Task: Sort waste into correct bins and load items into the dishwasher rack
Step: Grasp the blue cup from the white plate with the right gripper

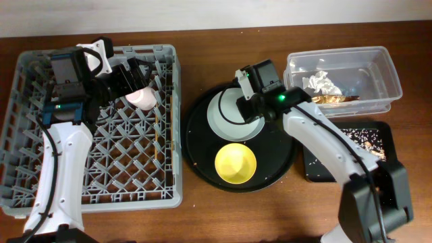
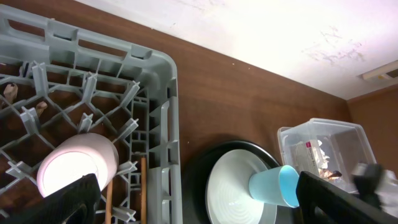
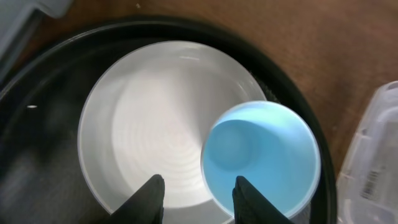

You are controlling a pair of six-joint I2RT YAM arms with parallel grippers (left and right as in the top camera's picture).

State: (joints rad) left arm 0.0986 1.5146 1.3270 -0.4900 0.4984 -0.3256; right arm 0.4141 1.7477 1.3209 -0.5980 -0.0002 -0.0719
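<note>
The pink cup (image 1: 142, 99) sits among the pegs at the back of the grey dishwasher rack (image 1: 27, 135). In the left wrist view it (image 2: 78, 165) lies beside one finger of my open left gripper (image 2: 193, 205), with the chopsticks (image 2: 143, 193) in the rack next to it. The light-blue cup (image 3: 261, 158) is on the pale plate (image 3: 143, 137). My right gripper (image 3: 200, 196) is open, its fingers either side of the cup's near rim. The yellow bowl (image 1: 235, 163) sits in front of the plate (image 1: 226, 115).
The plate and bowl rest on a large round black tray (image 1: 199, 148). The clear tub (image 1: 378, 67) at the back right holds the white tissue (image 1: 322, 83) and the foil wrapper (image 1: 334, 99). The shallow black tray (image 1: 317, 169) in front of it holds food scraps (image 1: 368, 138).
</note>
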